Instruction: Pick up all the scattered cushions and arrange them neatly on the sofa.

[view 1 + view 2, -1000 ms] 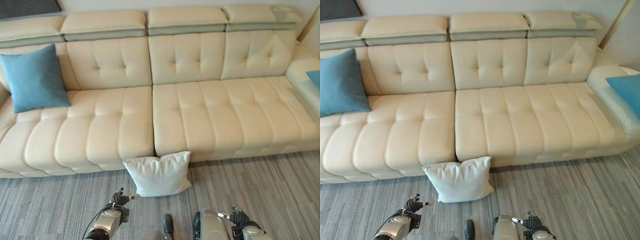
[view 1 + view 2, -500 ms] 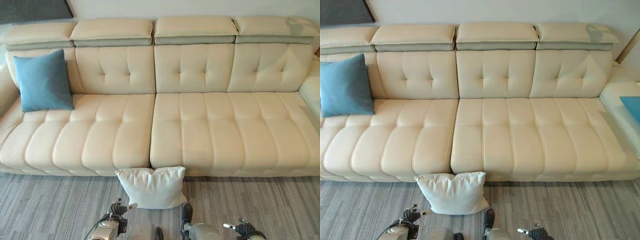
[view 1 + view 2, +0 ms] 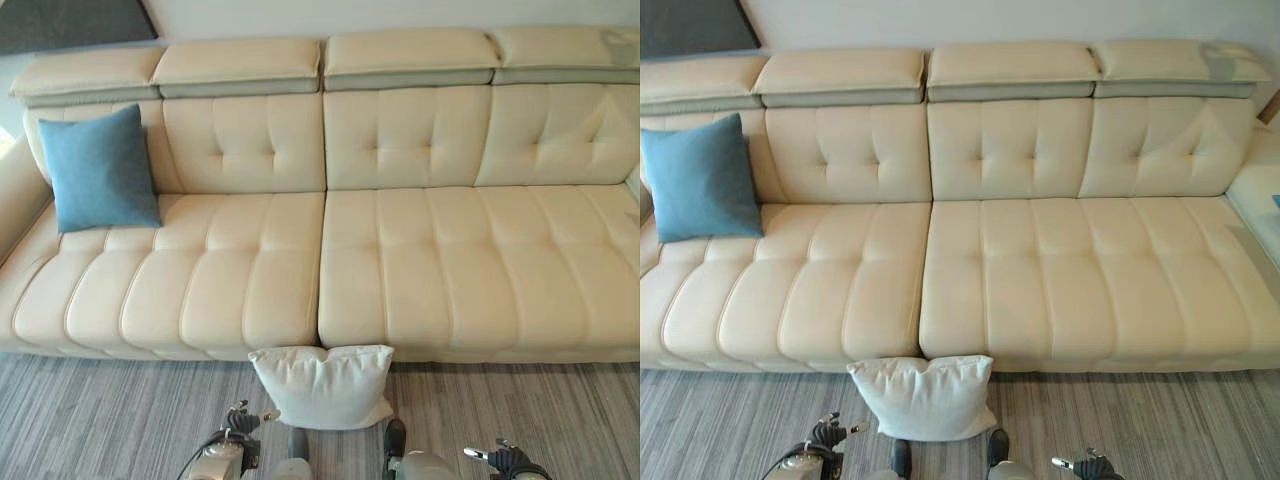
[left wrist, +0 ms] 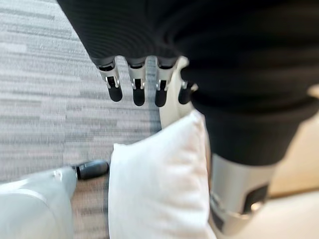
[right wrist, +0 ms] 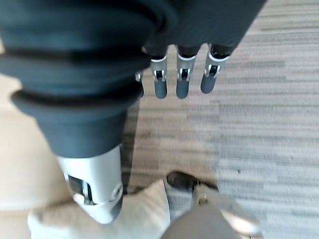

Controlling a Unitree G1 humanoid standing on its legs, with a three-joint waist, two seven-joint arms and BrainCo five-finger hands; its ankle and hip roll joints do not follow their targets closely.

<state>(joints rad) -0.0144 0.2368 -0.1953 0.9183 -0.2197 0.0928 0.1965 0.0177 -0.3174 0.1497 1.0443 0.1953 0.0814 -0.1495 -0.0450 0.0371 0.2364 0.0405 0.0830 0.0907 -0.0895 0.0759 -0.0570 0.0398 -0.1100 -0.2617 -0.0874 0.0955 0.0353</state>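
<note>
A square white fabric cushion [image 3: 322, 386] stands on the grey striped carpet [image 3: 90, 420], leaning against the front edge of the long cream leather sofa [image 3: 400, 260], just ahead of and between both hands. The left hand [image 4: 137, 82] hangs with fingers relaxed and straight, grasping nothing; the right hand [image 5: 182, 79] looks the same (its thumb is hard to make out). A square blue fabric cushion [image 3: 98, 170] sits upright on the sofa, well beyond the left hand.
</note>
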